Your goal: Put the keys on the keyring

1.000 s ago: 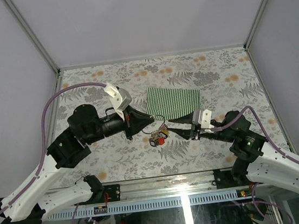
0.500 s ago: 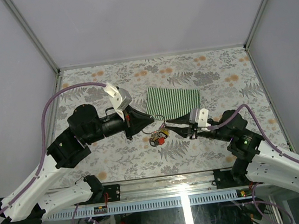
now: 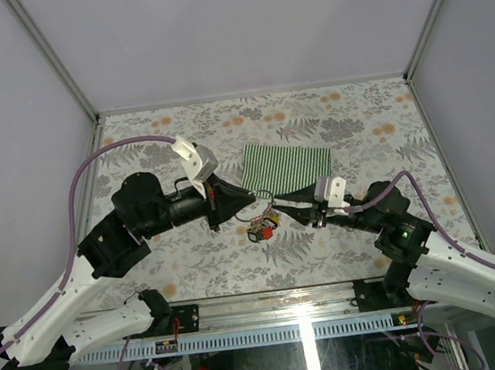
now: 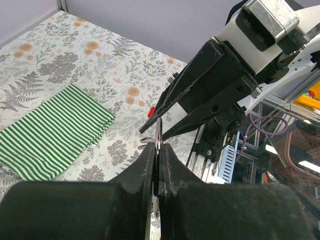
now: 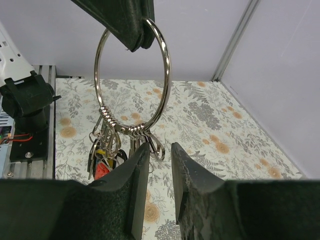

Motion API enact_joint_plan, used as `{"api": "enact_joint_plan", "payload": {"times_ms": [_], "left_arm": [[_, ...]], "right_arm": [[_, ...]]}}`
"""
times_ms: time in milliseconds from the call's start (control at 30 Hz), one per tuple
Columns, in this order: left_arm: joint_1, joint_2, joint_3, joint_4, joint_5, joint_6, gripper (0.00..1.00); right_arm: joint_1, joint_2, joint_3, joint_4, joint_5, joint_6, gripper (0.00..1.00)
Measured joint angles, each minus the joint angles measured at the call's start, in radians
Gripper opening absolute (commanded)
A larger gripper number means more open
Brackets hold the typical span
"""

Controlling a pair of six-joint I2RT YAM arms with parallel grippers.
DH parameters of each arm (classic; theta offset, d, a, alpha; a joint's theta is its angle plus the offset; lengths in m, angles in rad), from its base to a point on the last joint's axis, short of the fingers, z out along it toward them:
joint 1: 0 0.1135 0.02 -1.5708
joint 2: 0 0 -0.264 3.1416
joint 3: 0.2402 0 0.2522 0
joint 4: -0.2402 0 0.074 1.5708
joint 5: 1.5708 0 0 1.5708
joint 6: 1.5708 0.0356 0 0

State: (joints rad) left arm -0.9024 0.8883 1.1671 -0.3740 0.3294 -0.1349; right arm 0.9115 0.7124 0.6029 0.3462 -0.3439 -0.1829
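Observation:
My left gripper [image 3: 246, 205] is shut on the thin silver keyring [image 5: 132, 80] and holds it upright above the table, gripping the top of the ring. In the left wrist view [image 4: 157, 147] the ring [image 4: 158, 131] shows edge-on between the shut fingers. A bunch of keys [image 5: 105, 155] with red, yellow and black tags hangs from the ring's lower part; it also shows in the top view [image 3: 260, 229]. My right gripper [image 5: 160, 150] is open, its tips just below the ring beside the small split rings. It holds nothing. I see no loose keys on the table.
A green-and-white striped cloth [image 3: 287, 167] lies flat behind the grippers, also in the left wrist view [image 4: 50, 132]. The floral table [image 3: 174, 248] is walled by grey panels at the left, the right and the back.
My right gripper has moved slightly left and away, closer under the ring. The left gripper and the ring have not moved.

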Motion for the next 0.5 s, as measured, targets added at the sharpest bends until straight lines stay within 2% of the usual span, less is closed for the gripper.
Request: {"api": "enact_joint_plan", "payload": {"times_ms": [500], "left_arm": [[0.0,0.0,0.0,0.0,0.0,0.0,0.0]], "right_arm": [[0.0,0.012,-0.001,0.027,0.021,0.016,0.33]]}}
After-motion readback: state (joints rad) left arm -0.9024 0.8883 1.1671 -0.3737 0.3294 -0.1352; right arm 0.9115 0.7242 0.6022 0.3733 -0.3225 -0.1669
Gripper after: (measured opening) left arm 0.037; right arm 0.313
